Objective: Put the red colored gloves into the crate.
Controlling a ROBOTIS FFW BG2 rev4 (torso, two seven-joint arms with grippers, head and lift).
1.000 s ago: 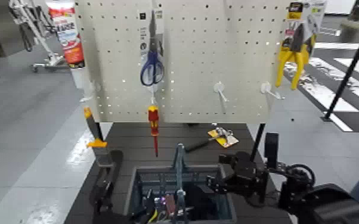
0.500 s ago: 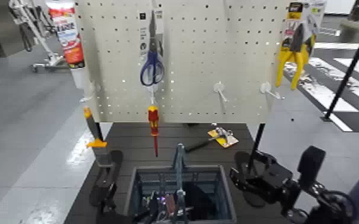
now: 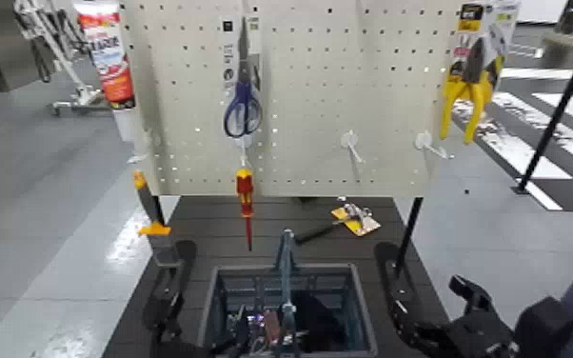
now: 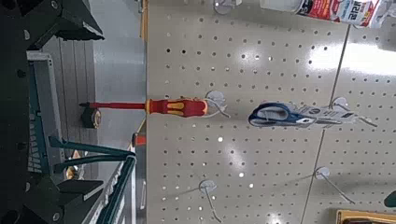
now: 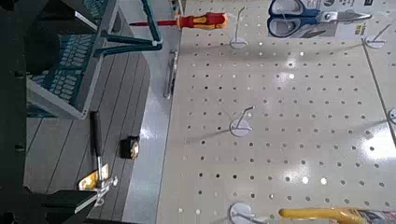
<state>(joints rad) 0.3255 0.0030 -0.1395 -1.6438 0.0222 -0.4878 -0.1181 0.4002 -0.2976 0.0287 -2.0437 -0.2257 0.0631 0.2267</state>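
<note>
The grey slatted crate (image 3: 216,286) stands at the near edge of the dark table, its upright handle (image 3: 286,257) in the middle. The red colored gloves do not show plainly. A small red patch (image 3: 271,327) lies among dark things inside the crate, and I cannot tell what it is. My right gripper (image 3: 466,303) hangs low and to the right, partly over the table's right edge and away from the crate. In the right wrist view the right gripper (image 5: 65,112) is open with nothing between its fingers. My left gripper (image 3: 167,309) rests beside the crate's left wall, open and empty (image 4: 84,112).
A pegboard (image 3: 347,76) rises behind the table. On it hang blue scissors (image 3: 243,105), a red-handled screwdriver (image 3: 245,195), yellow pliers (image 3: 471,86) and bare hooks (image 3: 351,143). A carded tool (image 3: 347,221) lies on the table behind the crate, and a scraper hangs at the left.
My right arm has drawn back from above the crate's right side to the lower right, still partly over the table's right edge. The left arm and the crate have not moved.
</note>
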